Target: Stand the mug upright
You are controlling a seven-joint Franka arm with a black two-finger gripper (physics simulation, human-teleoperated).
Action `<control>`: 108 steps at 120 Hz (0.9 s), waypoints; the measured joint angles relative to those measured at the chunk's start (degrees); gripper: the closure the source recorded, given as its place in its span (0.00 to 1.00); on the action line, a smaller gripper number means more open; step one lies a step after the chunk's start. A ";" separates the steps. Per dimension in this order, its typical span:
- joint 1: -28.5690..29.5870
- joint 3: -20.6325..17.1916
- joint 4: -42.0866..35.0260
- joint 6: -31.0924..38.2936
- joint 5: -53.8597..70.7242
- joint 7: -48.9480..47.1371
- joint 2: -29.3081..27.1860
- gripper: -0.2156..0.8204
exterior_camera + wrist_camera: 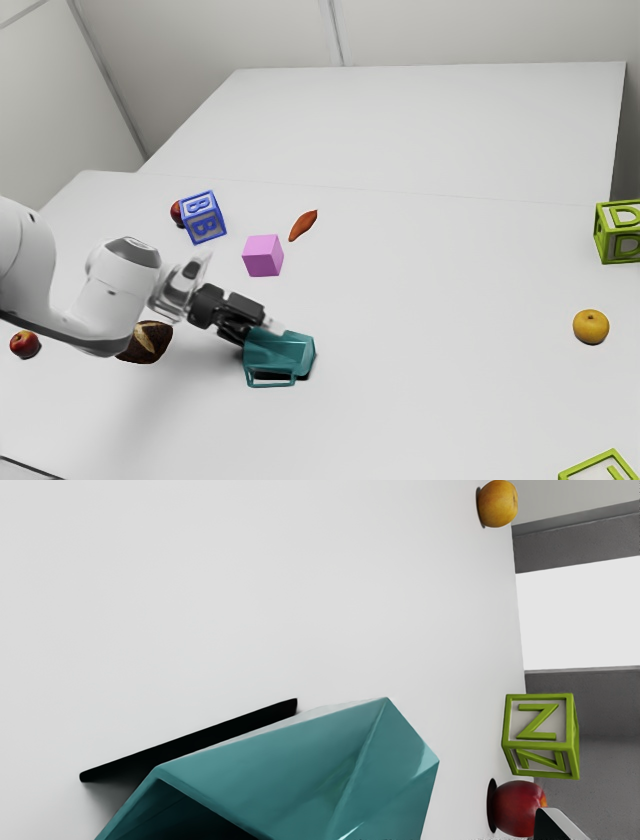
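The teal mug [280, 352] lies on its side on the table, its handle toward the exterior view's bottom edge. The black gripper [262, 328] is low at the mug's upper-left side in the exterior view. In the wrist view, the mug [300, 760] has its dark mouth turned toward the hand, with a black strip along one side. There the gripper [320, 830] stands open; one fingertip [555, 825] shows apart from the mug, and the other is hidden.
A pink cube [263, 256], blue letter block [203, 218] and red-orange item [303, 225] lie beyond the gripper. A brown item [147, 342] and an apple [25, 344] sit near the arm. An orange fruit [591, 326] and green block [620, 233] stand at the exterior view's right.
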 joint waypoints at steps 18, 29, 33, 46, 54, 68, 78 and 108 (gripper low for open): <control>-1.17 0.00 -0.26 0.11 -0.42 1.19 0.12 0.52; -1.20 0.00 -0.29 0.16 -0.51 1.78 0.17 0.67; -1.09 0.00 -0.29 0.18 -0.53 1.97 0.14 0.72; -0.49 -0.06 -0.37 0.33 -0.54 2.45 0.02 0.82; -0.19 -0.25 -0.38 0.50 -0.48 2.61 -0.16 0.84; -0.36 -0.57 -0.06 0.70 -0.31 2.69 -1.15 0.88; -0.85 -0.66 0.43 0.77 0.05 2.58 -2.53 0.93; -0.26 -2.67 6.21 1.91 7.37 0.23 -6.09 0.96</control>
